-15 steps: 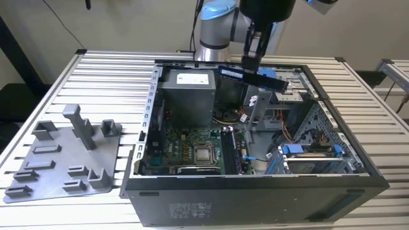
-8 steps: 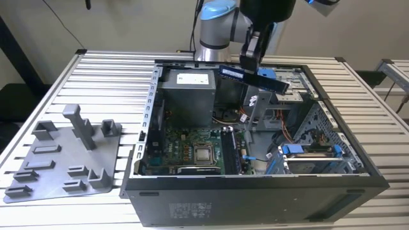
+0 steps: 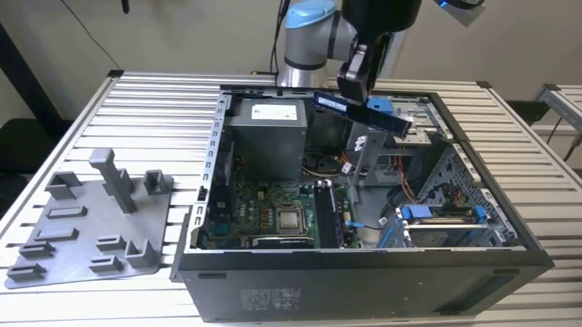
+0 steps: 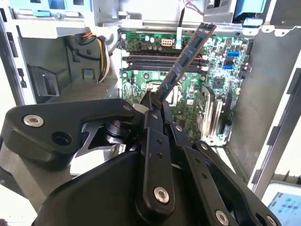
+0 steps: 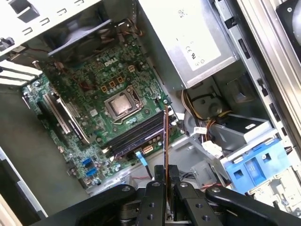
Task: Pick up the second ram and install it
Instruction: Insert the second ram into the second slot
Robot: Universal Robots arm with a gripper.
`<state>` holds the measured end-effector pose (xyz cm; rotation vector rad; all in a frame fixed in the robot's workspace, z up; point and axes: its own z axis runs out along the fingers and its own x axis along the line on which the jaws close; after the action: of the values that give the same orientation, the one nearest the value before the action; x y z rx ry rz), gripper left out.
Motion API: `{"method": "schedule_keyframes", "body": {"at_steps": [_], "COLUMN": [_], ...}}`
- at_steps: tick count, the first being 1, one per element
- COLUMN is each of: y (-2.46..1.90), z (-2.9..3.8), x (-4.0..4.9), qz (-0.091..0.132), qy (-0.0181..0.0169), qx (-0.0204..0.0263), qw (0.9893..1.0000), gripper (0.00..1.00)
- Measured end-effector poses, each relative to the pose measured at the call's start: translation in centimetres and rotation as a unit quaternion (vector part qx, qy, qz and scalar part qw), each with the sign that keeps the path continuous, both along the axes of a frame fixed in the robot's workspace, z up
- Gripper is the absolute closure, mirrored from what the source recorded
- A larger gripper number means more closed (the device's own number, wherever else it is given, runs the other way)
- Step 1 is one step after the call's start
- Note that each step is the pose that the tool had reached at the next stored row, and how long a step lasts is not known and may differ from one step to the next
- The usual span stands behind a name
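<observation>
**The second ram (image 3: 361,113), held above the open computer case (image 3: 364,279).** The jaws are closed narrowly near the middle of the board, so both its ends project free. Its bluish face shows in the exterior view, and it reads as a dark strip edge-on in the first wrist view. The board hangs clear of the motherboard (image 3: 264,211), over the far part of the case and toward the exterior view's right. The memory slots (image 5: 136,137) lie below it, well apart.

Judged handling: light, thin and stiff, but fragile — it should not be bent or twisted, and its contact edge is best left untouched. A pinch across the flat faces near the middle, as here, suits it, though it could pivot if the hold is slack.

A grey fixture plate (image 3: 91,225) lies on the tabletop (image 3: 163,116) at the exterior view's left.
</observation>
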<state>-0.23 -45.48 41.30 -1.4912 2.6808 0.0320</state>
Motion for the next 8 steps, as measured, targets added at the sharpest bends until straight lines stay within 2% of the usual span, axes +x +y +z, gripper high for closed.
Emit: {"method": "schedule_keyframes", "body": {"at_steps": [4,8], "y": [-0.02,-0.03], "z": [0.0,0.0], "x": [0.0,0.0], "qz": [-0.021,-0.043], "qy": [0.0,0.0], "qx": [-0.0001,-0.0003], "qw": [0.9998,0.9991], "gripper": [0.85,0.85]}}
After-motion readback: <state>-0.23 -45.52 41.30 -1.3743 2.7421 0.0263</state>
